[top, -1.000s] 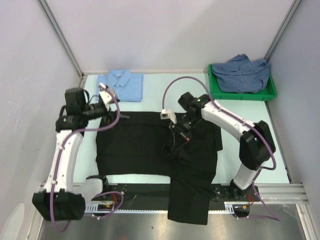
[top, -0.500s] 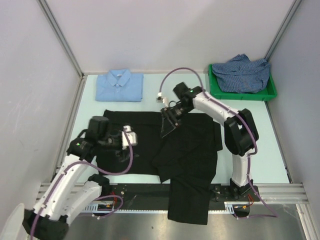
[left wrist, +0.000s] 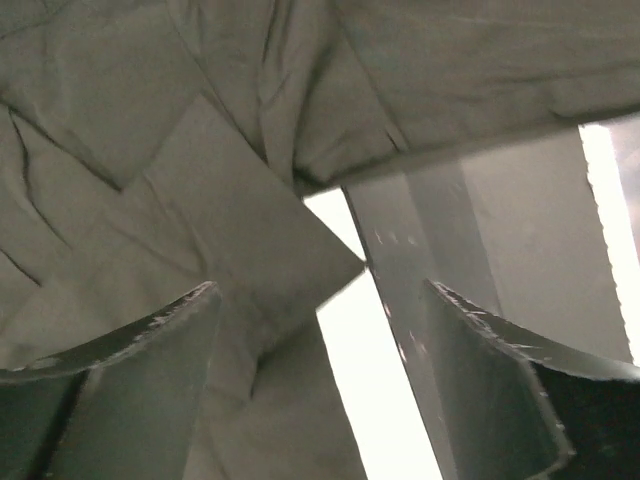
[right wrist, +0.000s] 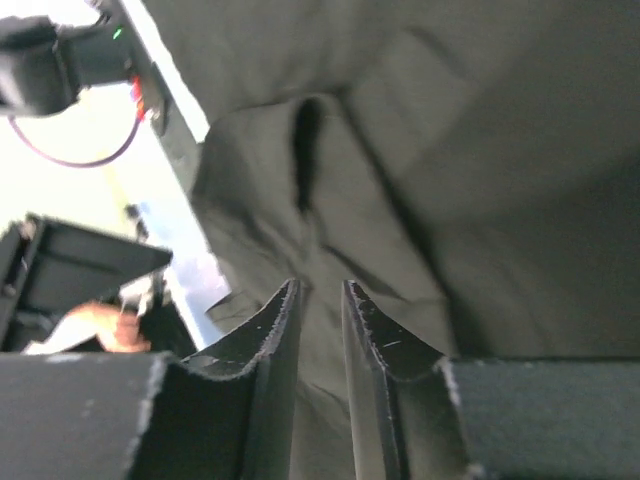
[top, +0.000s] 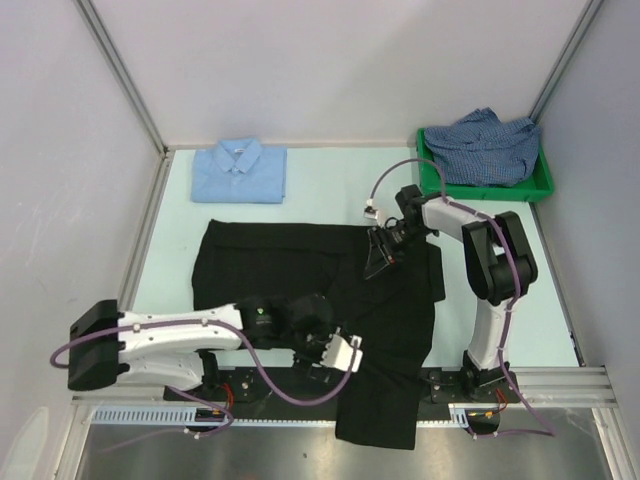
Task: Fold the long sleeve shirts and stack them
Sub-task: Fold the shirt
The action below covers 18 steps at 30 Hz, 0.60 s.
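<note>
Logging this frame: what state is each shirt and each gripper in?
Plain black button-up shirt: spread on table, partly folded, one part hanging over near edge.
Plain light blue shirt: folded.
Blue-and-white checked shirt: crumpled in green plastic bin.
Left gripper: open.
Right gripper: nearly shut, empty, above plain black button-up shirt.

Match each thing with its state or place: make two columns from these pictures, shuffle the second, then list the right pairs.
Things:
1. black shirt
2. light blue shirt
3. checked shirt
4. left gripper

States:
A. crumpled in the green bin
B. open, close above black fabric
C. folded, at the far left of the table
D. spread out across the middle

Pairs: 1-D, 2-C, 3-A, 4-B
</note>
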{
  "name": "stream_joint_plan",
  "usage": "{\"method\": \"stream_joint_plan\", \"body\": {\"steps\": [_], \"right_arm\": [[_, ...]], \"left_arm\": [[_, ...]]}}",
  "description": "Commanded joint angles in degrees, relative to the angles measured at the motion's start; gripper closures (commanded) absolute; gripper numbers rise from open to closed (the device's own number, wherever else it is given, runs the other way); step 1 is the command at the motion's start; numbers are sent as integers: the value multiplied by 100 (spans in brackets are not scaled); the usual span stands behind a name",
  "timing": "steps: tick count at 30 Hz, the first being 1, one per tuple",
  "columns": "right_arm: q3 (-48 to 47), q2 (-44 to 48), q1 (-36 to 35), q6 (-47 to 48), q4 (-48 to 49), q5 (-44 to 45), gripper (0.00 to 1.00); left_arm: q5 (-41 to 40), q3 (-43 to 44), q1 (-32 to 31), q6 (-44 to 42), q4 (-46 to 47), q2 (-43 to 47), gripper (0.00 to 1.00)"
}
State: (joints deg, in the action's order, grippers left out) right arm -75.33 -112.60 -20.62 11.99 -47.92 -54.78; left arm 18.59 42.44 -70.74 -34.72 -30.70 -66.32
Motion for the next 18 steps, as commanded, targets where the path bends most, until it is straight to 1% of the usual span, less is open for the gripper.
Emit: {"method": "stream_joint_plan", "body": {"steps": [1, 3, 4, 5, 8, 10, 11, 12, 14, 15, 17, 18], "right_arm": [[395, 607, 216, -205, 660, 222, 75], [693, 747, 295, -590, 1125, 301, 76], [782, 896, 383, -723, 1284, 328, 78], [861, 967, 436, -803, 1529, 415, 79], [1143, 1161, 594, -1040, 1873, 669, 81], [1292, 1161, 612, -1049, 1865, 723, 82], [1354, 1196, 647, -1067, 1883, 750, 82], [1450, 1231, 665, -1076, 1909, 767, 82], [1704, 1371, 691, -1111, 2014, 855, 82], [1767, 1424, 700, -1085, 2015, 873, 82], [1933, 1538, 700, -1015, 2041, 987, 82], [1960, 1626, 726, -997, 2050, 1005, 82]], "left_arm": [[-1373, 10, -572, 624, 1249, -537, 16], [-1577, 89, -817, 703, 1329, -819, 18], [-1778, 124, -888, 738, 1338, -1160, 19], [-1849, 177, -941, 756, 1338, -1303, 20], [-2306, 186, -1003, 704, 1540, -1777, 23], [-2517, 221, -1012, 651, 1558, -1962, 29], [-2736, 282, -1012, 633, 1541, -2102, 33], [-2834, 309, -1012, 616, 1497, -2121, 43], [-2966, 370, -1012, 633, 1330, -2025, 52], [-2940, 397, -1012, 651, 1225, -1799, 58], [-2782, 537, -1021, 729, 848, -1560, 65], [-2521, 599, -1012, 765, 690, -1307, 72]]}}
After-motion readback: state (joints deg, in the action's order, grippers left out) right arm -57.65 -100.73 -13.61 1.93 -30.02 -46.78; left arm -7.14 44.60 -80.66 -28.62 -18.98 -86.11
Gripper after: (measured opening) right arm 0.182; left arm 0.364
